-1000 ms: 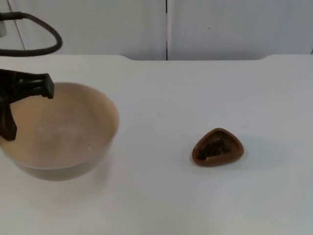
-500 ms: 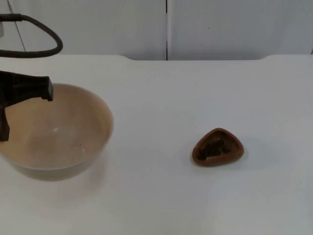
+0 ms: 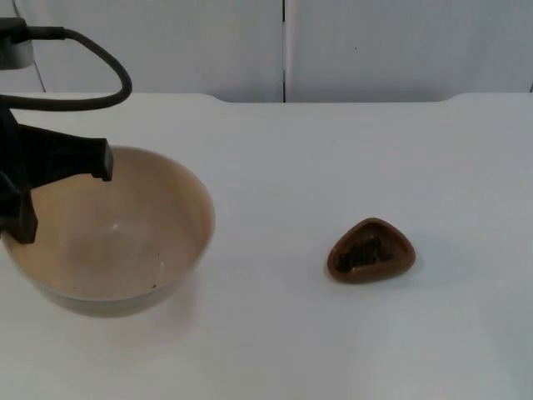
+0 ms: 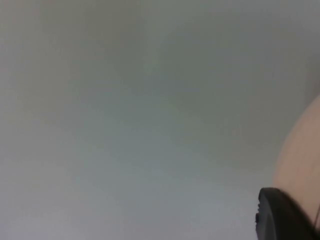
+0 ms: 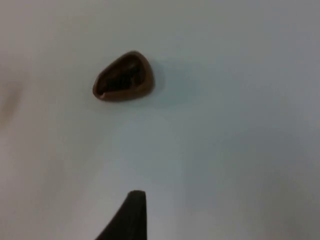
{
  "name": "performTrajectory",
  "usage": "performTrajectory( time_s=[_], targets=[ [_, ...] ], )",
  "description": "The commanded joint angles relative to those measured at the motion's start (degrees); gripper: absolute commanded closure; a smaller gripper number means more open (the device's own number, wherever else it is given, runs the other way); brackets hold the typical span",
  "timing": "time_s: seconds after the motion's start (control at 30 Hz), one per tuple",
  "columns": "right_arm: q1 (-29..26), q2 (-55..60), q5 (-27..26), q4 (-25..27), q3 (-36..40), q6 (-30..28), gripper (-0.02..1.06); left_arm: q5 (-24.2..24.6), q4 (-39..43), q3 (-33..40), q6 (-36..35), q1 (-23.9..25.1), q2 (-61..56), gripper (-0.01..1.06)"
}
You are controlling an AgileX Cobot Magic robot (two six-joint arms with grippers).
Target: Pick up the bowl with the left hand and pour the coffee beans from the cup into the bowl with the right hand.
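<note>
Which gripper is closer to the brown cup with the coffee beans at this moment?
Right. The right gripper hangs above the table near the cup, not touching. The left gripper grips the bowl rim, farther away.

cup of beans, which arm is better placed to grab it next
Right. The left gripper is busy at the rim of the bowl, across the table from the cup. The right wrist view looks at a slant onto the cup with nothing between.

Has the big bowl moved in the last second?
Yes. The bowl, held by the left gripper, has shifted toward the brown cup, which stayed put on the table.
</note>
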Motion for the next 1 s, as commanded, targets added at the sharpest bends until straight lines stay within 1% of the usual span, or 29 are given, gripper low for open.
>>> performTrajectory(
  time_s=[0.0, 0.03, 0.1, 0.23, 0.27, 0.37, 0.4, 0.53, 0.57, 0.63, 0.73, 0.83, 0.97],
  targets=[
    [-0.20, 1.79, -2.98, 0.98, -0.98, -0.49, -0.01, -0.50, 0.42, -0.19, -0.01, -0.32, -0.65, 1.05],
    [-0.20, 3.88, -3.77, 0.98, -2.12, -0.49, -0.01, -0.50, 0.42, -0.19, -0.01, -0.32, -0.65, 1.05],
    [-0.20, 5.65, -3.87, 0.98, -3.08, -0.89, -0.01, -0.50, 0.42, -0.19, -0.01, -0.32, -0.65, 1.05],
    [-0.20, 13.52, -4.06, 0.98, -7.15, -2.72, -0.01, -0.50, 0.56, -0.19, -0.01, -0.32, -0.65, 1.05],
    [-0.20, 13.52, -4.06, 0.98, -7.15, -2.72, -0.01, -0.50, 0.56, -0.19, -0.01, -0.32, -0.65, 1.05],
    [-0.20, 19.92, -4.68, 0.98, -10.36, -4.06, -0.01, -0.73, 0.68, -0.19, -0.01, -0.32, -0.65, 1.05],
    [-0.20, 19.92, -4.68, 0.98, -10.36, -4.06, -0.01, -0.73, 0.68, -0.19, -0.01, -0.32, -0.65, 1.05],
    [-0.10, 29.70, -5.05, 1.28, -15.68, -5.49, -0.01, -0.99, 0.68, -0.19, -0.01, -0.32, -0.55, 1.05],
    [-0.10, 29.70, -5.05, 1.28, -15.68, -5.49, -0.01, -0.99, 0.68, -0.19, -0.01, -0.32, -0.55, 1.05],
    [-0.10, 34.46, -5.19, 1.29, -18.29, -5.69, -0.01, -1.09, 0.68, -0.19, -0.01, -0.32, -0.55, 1.05],
    [-0.10, 37.28, -5.19, 1.29, -19.89, -5.86, -0.01, -1.09, 0.68, -0.19, -0.01, -0.32, -0.55, 1.05],
    [-0.10, 42.69, -4.83, 1.41, -22.95, -5.86, -0.01, -1.09, 0.68, -0.19, -0.01, -0.32, -0.55, 1.05],
    [-0.10, 46.67, -4.70, 1.41, -24.65, -5.86, -0.01, -1.40, 0.77, -0.19, -0.01, -0.32, -0.55, 1.05]
  ],
)
